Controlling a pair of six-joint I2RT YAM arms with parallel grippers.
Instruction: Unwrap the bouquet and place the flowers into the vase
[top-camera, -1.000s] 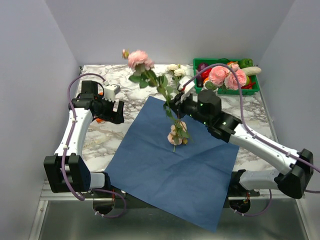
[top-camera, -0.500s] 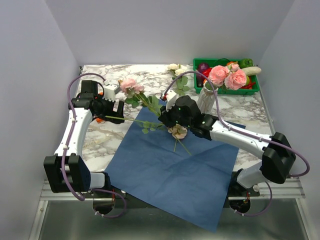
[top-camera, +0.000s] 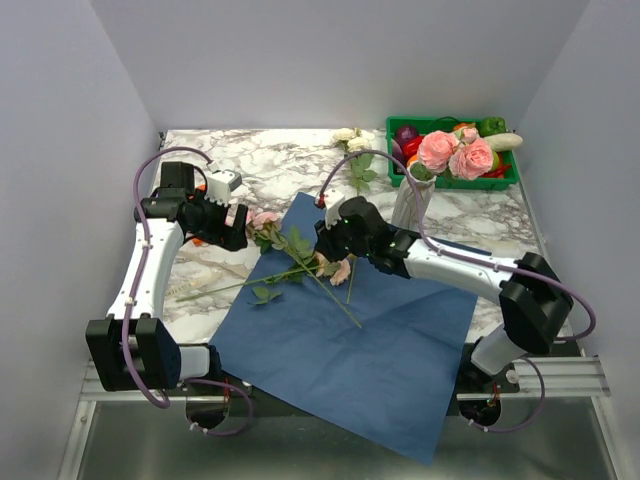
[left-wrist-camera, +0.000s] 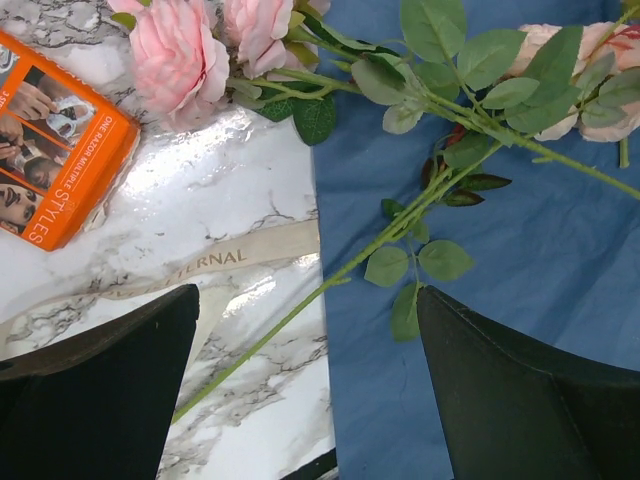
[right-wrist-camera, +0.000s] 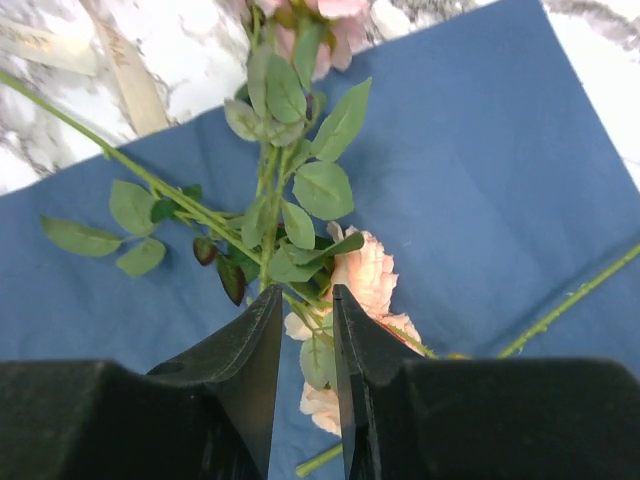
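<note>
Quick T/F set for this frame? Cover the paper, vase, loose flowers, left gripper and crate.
1. The blue paper lies spread open on the table. True.
2. The vase is empty. False: pink roses already stand in it.
3. The left gripper is clamped on a stem. False: its jaws are wide open and hold nothing; it hovers over the paper's left edge.
4. The loose flowers lie across the paper's left edge, partly on the bare table. True.
5. The green crate sits at the near left corner. False: it is at the far right, behind the vase.
</note>
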